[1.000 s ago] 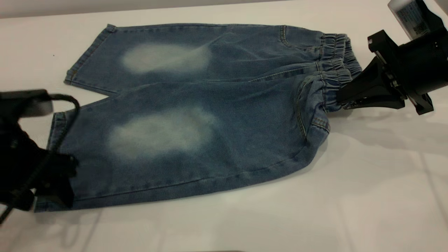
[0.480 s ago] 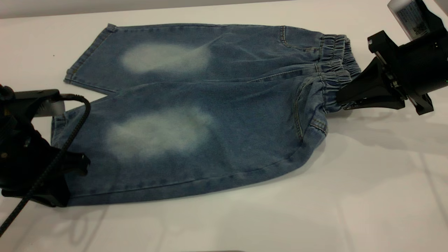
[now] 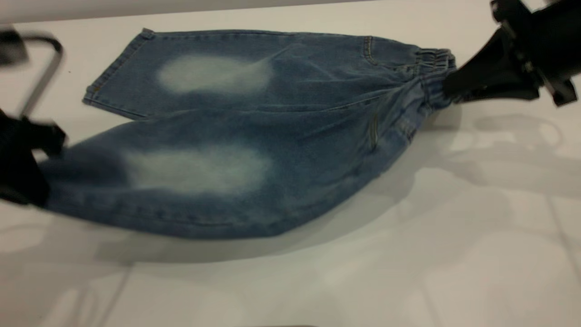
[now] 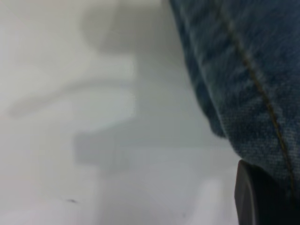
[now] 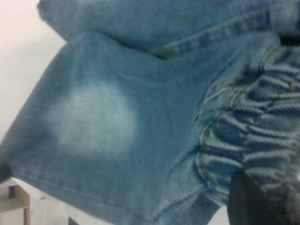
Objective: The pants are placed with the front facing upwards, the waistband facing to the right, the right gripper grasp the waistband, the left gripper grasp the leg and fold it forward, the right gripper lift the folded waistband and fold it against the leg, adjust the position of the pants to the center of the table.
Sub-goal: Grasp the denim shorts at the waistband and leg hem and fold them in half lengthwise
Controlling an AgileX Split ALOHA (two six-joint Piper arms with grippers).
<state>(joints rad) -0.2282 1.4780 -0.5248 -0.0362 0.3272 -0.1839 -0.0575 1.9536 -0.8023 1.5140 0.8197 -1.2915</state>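
The blue denim pants [image 3: 254, 136] lie across the white table [image 3: 454, 227], cuffs at the left, the near half raised off the surface with a shadow beneath it. My right gripper [image 3: 447, 88] is shut on the ruffled waistband [image 3: 433, 68] at the right end, lifting it. At the left edge my left gripper [image 3: 43, 181] is shut on the near leg [image 3: 136, 181] at its cuff and holds it up. Denim [image 4: 243, 79] with tan stitching runs into the left gripper [image 4: 267, 197] in the left wrist view. The gathered waistband [image 5: 253, 140] bunches against the dark finger [image 5: 246, 201] in the right wrist view.
The far leg [image 3: 190, 72] still rests flat on the table near the back edge. A black cable [image 3: 43, 72] of the left arm loops to the left of the far cuff. White tabletop stretches in front of the pants.
Both grippers have risen and moved toward the back, lifting the near leg and the waistband end off the table. The near edge of the pants now hangs above its shadow.
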